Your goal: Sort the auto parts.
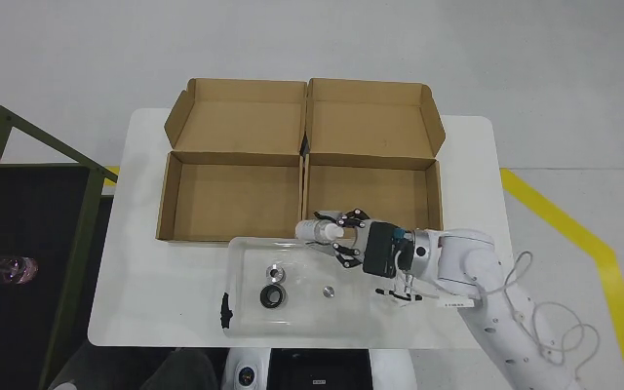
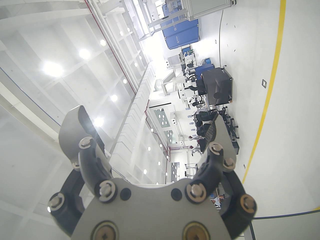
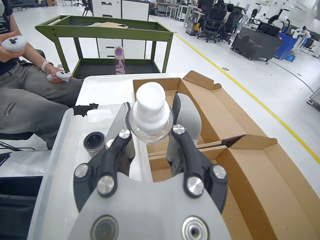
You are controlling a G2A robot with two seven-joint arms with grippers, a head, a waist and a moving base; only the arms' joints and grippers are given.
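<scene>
1. One clear tray (image 1: 292,327) sat on the white table (image 1: 458,146), and I placed everything else by it.
2. Two cardboard boxes lay open side by side just beyond the tray's far rim. The first box (image 1: 234,200) and the second box (image 1: 375,200) touched along one wall, and each had its lid folded back away from the tray.
3. Three small parts lay apart on the tray's floor. I counted one dark ring bearing (image 1: 273,297), one small metal piece (image 1: 276,273) just beyond it towards the boxes, and one small round piece (image 1: 328,290) nearer the tray's middle.
4. One white part (image 3: 150,106), a capped cylinder with a clear collar, was raised over the tray's far rim. It was close to where the two boxes meet.
5. My right gripper (image 3: 152,116) had both fingers pinched on that white part at the collar, and its wrist hung out to the right of it.
6. My left gripper (image 2: 146,121) had its two fingers spread wide with nothing between them. It faced up towards the hall's ceiling, and I could not place it against the tray.
7. One scrap of black tape (image 1: 224,312) clung to the tray's end wall farthest from the right gripper.
</scene>
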